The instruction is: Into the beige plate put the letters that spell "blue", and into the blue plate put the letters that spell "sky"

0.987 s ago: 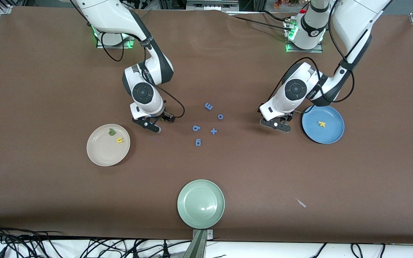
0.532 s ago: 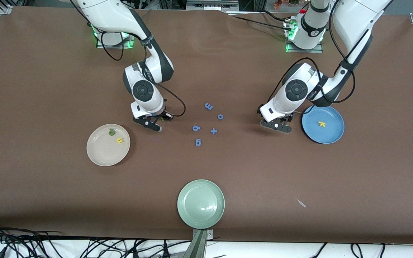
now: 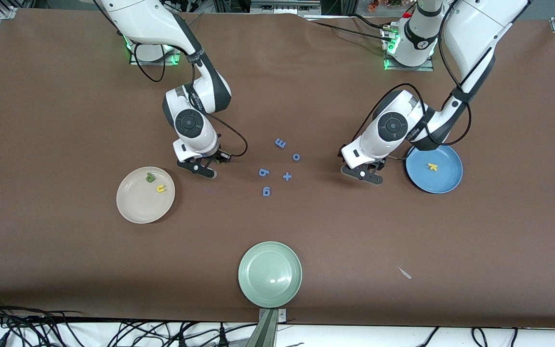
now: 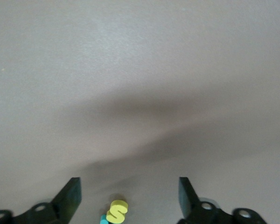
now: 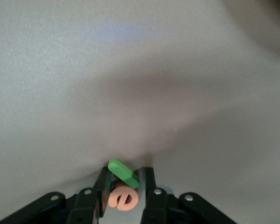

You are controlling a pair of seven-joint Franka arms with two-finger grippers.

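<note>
A brown tabletop [image 3: 65,106] carries everything, with the cluster of blue letters and symbols [image 3: 277,166] at its middle as landmark.

The right claw [image 5: 126,189] is low over the tabletop, just toward the right arm's end from that cluster, its fingers still closing around the orange e, with a light green piece [image 5: 123,173] right against it. Toward the right arm's end and nearer the front camera than the cluster lies the beige plate [image 3: 133,212], holding a dark green letter [image 3: 150,178] and the yellow u [image 3: 161,189].

The left claw [image 4: 128,198] hangs low toward the left arm's end from the cluster, fingers spread wide and holding nothing; the yellow s [image 4: 116,211] lies on the tabletop between them, touching a teal piece [image 4: 103,219]. Farther toward that end sits the blue plate [image 3: 446,180] with the yellow k [image 3: 432,166] in it.

A pale green plate [image 3: 270,289] rests nearer the front camera than the cluster.
</note>
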